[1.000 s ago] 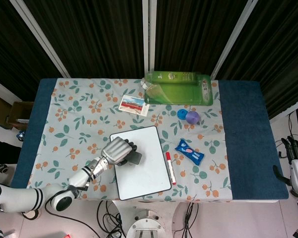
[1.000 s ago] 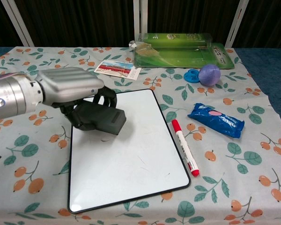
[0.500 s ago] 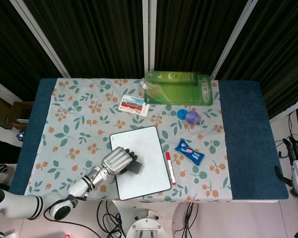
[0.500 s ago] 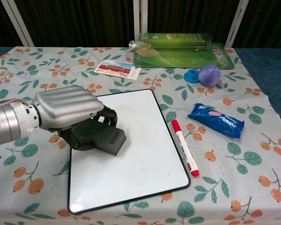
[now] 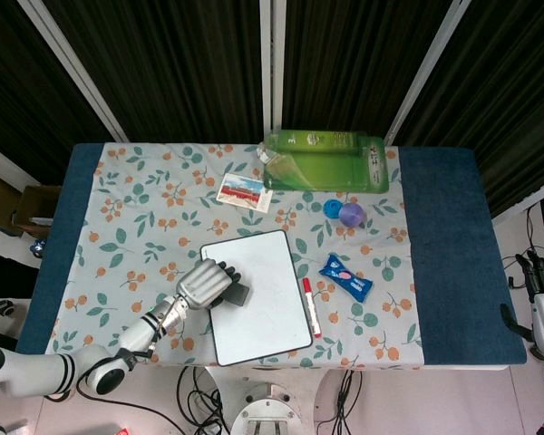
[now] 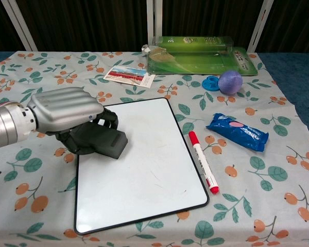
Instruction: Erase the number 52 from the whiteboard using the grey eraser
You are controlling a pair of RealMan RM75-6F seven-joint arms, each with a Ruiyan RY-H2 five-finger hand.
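The whiteboard [image 6: 144, 164] [image 5: 263, 294] lies flat on the flowered cloth, its white face showing only faint smudges and no readable number. My left hand [image 6: 64, 110] [image 5: 202, 283] grips the grey eraser [image 6: 105, 141] [image 5: 237, 295] and presses it on the board's left edge, about halfway along. My right hand [image 5: 542, 299] hangs off the table at the far right of the head view, fingers straight and apart, holding nothing.
A red marker [image 6: 203, 162] lies just right of the board. Further right is a blue snack packet [image 6: 238, 131]. At the back are a green package [image 6: 198, 54], a purple ball [image 6: 230, 81] beside a blue cap [image 6: 211, 82], and a small card [image 6: 130, 75].
My left hand slid the eraser down the board, then back up and left toward its left edge. The right hand has not moved.
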